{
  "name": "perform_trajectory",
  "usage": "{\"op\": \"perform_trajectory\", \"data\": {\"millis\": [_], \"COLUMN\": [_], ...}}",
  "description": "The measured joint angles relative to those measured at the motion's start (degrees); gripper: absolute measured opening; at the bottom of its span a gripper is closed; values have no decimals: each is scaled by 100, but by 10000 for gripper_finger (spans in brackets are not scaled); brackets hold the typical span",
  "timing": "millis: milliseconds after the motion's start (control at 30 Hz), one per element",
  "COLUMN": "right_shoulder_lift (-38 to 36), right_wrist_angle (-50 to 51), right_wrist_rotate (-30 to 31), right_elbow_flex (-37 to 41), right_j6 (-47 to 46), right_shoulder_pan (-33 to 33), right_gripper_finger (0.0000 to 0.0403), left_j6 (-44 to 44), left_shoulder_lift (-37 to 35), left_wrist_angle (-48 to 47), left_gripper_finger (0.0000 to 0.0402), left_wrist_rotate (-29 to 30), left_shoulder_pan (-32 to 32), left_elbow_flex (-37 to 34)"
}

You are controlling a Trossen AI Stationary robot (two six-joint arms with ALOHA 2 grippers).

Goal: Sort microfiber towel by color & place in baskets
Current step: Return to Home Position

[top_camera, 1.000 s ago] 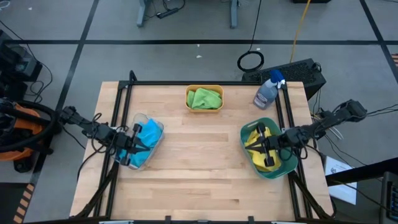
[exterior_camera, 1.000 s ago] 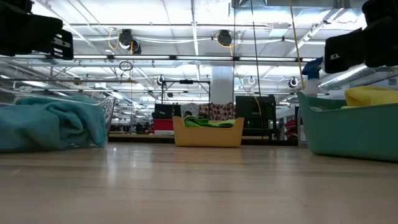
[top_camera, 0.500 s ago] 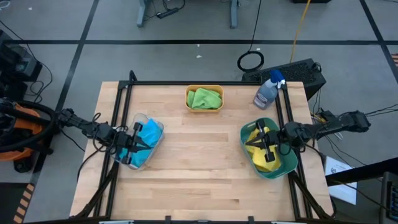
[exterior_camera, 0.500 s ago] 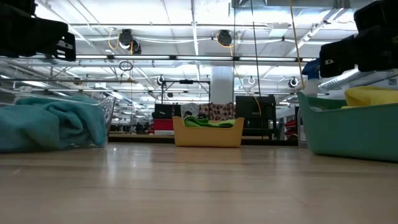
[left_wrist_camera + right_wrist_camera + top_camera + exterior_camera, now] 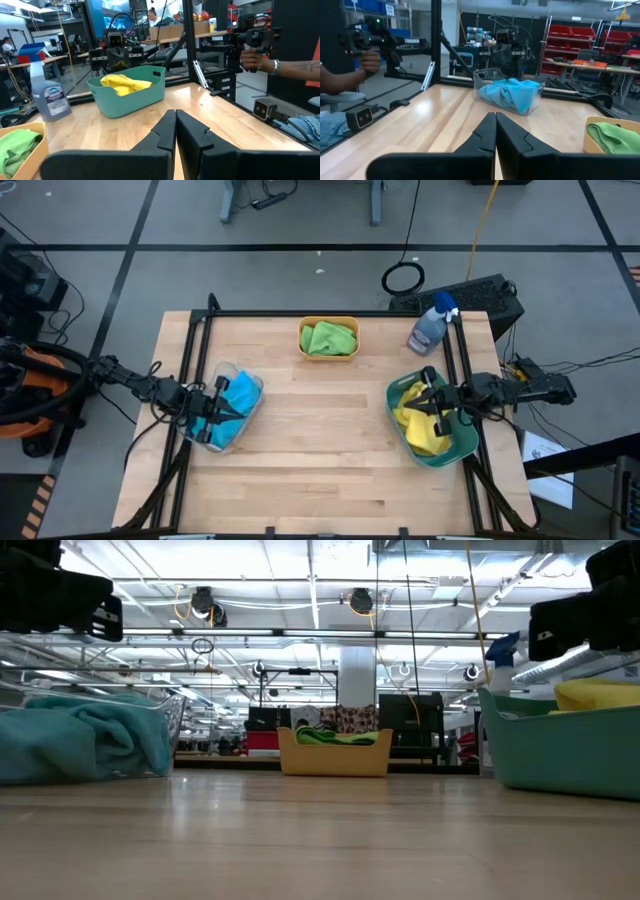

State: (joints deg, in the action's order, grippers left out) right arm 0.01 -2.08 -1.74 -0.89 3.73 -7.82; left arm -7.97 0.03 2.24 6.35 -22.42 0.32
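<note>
Left gripper (image 5: 175, 114) sits low over the clear bin (image 5: 481, 85) on the left side of the table (image 5: 320, 450), its two fingers pressed together with nothing between them. Right gripper (image 5: 495, 116) sits over the teal bin (image 5: 130, 102) on the right side, its fingers likewise closed flat on each other and empty. Blue cloths (image 5: 241, 393) lie bunched in the clear bin. Yellow cloths (image 5: 122, 82) are heaped in the teal bin and rise above its rim. Green cloths (image 5: 330, 338) fill the orange-yellow bin (image 5: 335, 760) at the middle of the far edge. No cloth lies loose on the wood. A spray bottle (image 5: 429, 328) stands upright near the far right corner, between the orange-yellow bin and the teal bin but touching neither. Beyond the table's near edge, a person's hand (image 5: 249, 58) grips a dark handheld device.
</note>
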Motion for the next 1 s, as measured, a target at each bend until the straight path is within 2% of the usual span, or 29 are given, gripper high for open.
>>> {"op": "perform_trajectory", "data": {"millis": [167,567,800,933,1000], "right_shoulder_lift": [9,10,11,11,13], "right_wrist_angle": [61,39,25,22,16], "right_wrist_rotate": [181,157,195,630,664], "right_elbow_flex": [2,2,2,2,2], "right_j6": [-169,-444,-333,-227,-162], "right_shoulder_pan": [-10,-24,-456,-690,-751], "right_gripper_finger": [0,0,0,0,0], "left_j6": [14,76,136,163,162], "left_shoulder_lift": [2,1,0,1,2], "left_wrist_angle": [-9,-24,-37,-41,-42], "left_gripper_finger": [17,17,17,17,17], "left_wrist_rotate": [69,135,137,137,137], "left_shoulder_pan": [-6,-4,-4,-4,-4], "left_elbow_flex": [-2,-4,-7,-7,-7]}}
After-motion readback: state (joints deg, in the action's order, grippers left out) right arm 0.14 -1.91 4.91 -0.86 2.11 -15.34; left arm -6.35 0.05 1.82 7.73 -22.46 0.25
